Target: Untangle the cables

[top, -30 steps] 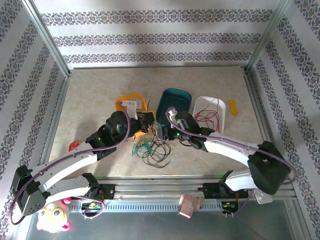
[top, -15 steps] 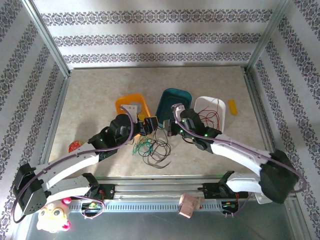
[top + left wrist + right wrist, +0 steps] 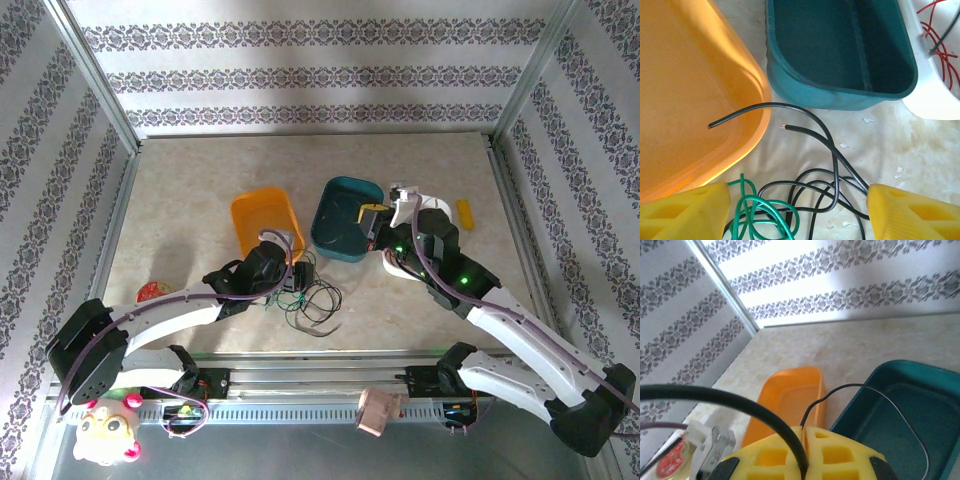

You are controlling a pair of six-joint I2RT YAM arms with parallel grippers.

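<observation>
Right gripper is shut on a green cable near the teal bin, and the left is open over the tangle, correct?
No: the right gripper is shut on a black cable, not a green one; the right wrist view shows it. The rest holds: it is near the teal bin, and the left gripper is open over the tangle.

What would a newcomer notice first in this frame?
The knot of green and black cables at the table's near middle, with the left gripper open over it. Then the right gripper, shut on one black cable beside the teal bin; red cables lie in the white bin.
</observation>
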